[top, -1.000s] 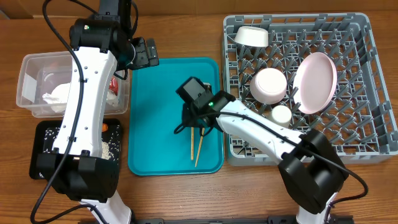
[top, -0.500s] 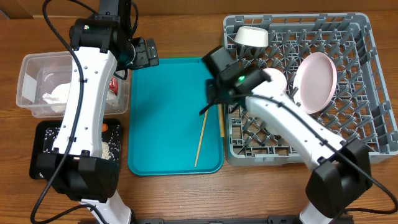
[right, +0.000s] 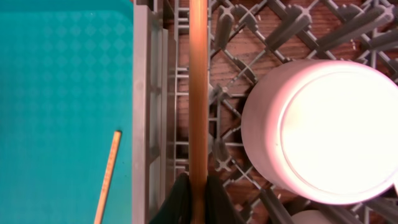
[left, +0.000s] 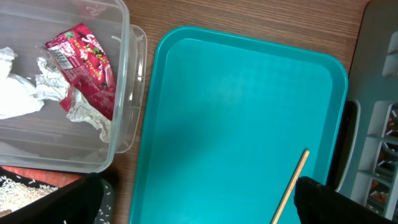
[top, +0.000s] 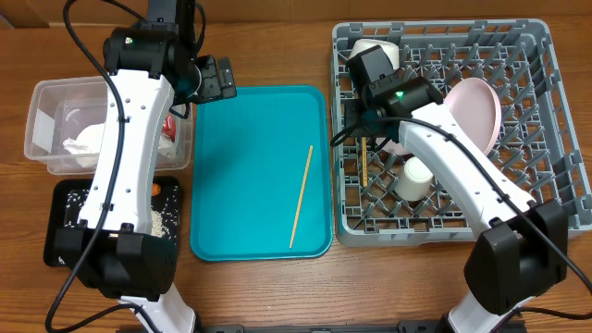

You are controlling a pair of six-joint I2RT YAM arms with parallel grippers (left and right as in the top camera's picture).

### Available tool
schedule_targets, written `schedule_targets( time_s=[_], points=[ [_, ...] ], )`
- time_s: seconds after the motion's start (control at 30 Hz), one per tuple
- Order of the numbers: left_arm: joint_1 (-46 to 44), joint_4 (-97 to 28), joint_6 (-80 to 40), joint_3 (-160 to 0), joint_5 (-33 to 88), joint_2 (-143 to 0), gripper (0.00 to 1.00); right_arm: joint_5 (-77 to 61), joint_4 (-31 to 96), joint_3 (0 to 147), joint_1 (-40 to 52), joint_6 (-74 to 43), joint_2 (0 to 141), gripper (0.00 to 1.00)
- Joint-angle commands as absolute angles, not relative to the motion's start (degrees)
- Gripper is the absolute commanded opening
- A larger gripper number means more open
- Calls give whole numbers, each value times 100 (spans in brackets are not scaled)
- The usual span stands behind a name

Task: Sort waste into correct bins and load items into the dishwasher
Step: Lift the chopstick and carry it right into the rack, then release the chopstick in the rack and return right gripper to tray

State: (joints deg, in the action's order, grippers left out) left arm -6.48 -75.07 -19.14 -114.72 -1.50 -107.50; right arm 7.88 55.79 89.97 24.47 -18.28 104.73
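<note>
Holding one chopstick [right: 198, 93] clamped in the right gripper [right: 198, 196] over the dish rack [top: 546, 55], where plate [top: 469, 123], bowls [top: 375, 53] and cup [top: 416, 180] sit; second chopstick [top: 302, 196] yet to fetch from the teal tray [top: 240, 166], wrapper [left: 84, 53] and tissue [left: 18, 93] in the clear tub [top: 42, 102], left gripper [top: 215, 81] spread wide, empty.

Right gripper [top: 363, 137] clamped thin wooden chopstick [top: 365, 171], seemingly inside grey lattice dish rack [top: 564, 129], matching chopstick [top: 302, 196] lay on teal tray [top: 250, 166]
</note>
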Motion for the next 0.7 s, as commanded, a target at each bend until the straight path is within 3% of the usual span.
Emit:
schedule_targets(
  time_s=[0.0, 0.43, 0.53, 0.67],
  points=[
    [-613, -7494, -1931, -11445, -102, -10768, 100, 788, 5417, 8849, 2458, -1772, 10418, 4],
    [-613, -7494, -1931, -11445, -102, -10768, 100, 764, 4869, 8534, 2458, -1776, 10460, 5],
    [-613, -7494, -1931, -11445, -102, -10768, 100, 744, 4873, 8534, 2458, -1776, 10460, 27],
    [-613, -7496, -1931, -11445, -102, -10768, 100, 746, 4895, 8534, 2458, -1774, 10460, 38]
  ],
)
